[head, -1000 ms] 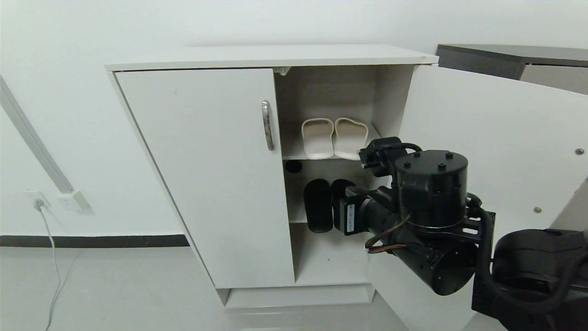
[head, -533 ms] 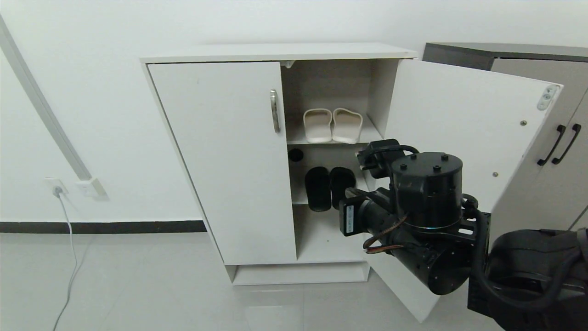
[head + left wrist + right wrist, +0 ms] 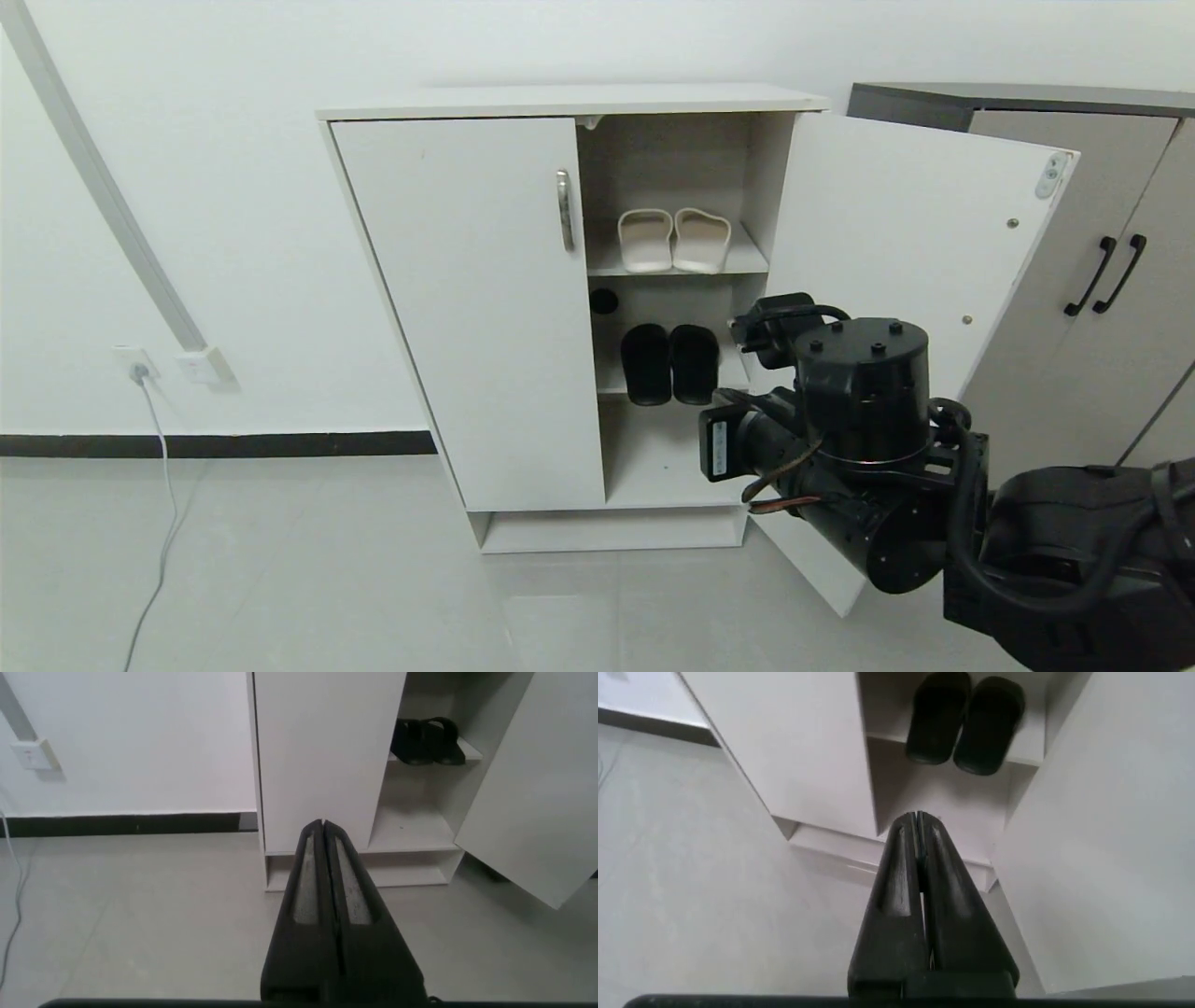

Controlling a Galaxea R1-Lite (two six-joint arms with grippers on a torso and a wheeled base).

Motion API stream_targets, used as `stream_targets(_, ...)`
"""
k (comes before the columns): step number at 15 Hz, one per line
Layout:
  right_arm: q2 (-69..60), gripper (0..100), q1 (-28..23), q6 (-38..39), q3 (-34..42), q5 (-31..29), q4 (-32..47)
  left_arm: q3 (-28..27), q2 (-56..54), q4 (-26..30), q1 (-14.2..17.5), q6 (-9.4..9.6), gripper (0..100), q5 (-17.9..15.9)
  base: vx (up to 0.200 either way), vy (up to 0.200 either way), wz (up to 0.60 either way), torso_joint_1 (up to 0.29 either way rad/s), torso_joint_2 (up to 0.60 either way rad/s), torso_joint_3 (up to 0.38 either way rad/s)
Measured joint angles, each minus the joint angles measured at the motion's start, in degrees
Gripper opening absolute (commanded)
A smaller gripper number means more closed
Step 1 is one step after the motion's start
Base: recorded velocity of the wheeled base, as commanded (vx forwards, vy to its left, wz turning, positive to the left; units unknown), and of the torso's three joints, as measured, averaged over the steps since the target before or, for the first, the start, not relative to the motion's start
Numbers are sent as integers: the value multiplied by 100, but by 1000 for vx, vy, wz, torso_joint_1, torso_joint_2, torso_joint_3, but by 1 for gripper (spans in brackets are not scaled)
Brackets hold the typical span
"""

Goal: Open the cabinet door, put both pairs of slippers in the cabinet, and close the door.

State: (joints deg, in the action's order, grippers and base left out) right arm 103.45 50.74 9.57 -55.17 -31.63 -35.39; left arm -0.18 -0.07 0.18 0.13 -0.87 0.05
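The right arm (image 3: 859,439) is hanging folded at about 4 o'clock in the head view, crossing in front of the lower part of the open door (image 3: 896,233). The right jaws are pressing flat together, gripping nothing. They are pointing toward the bottom compartment of the cabinet (image 3: 569,98), with the black slippers (image 3: 966,719) ahead of them. The left jaws are likewise pressing together on nothing, hovering above the floor (image 3: 280,579) and pointing at the cabinet's base.

The cabinet is showing two doors. The closed door (image 3: 467,299) is sitting at 9 o'clock of the opening and carrying one metal handle (image 3: 564,210). The open door is swinging out at 3 o'clock.

Two pairs of slippers, four in all, are lying inside. The white slippers (image 3: 674,240) are sitting side by side on the upper shelf (image 3: 747,258). The black slippers are lying at 6 o'clock from them on the middle shelf (image 3: 609,385).

One grey cabinet (image 3: 1027,140) with two black handles (image 3: 1106,273) is standing at 3 o'clock beyond the open door.
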Motion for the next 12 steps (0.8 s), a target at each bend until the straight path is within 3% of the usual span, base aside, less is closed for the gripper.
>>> stream_targets(12, 145, 0, -155, -60, 135, 73, -126, 0, 0, 0, 5, -9, 0, 2, 0, 0, 0, 0, 0, 0)
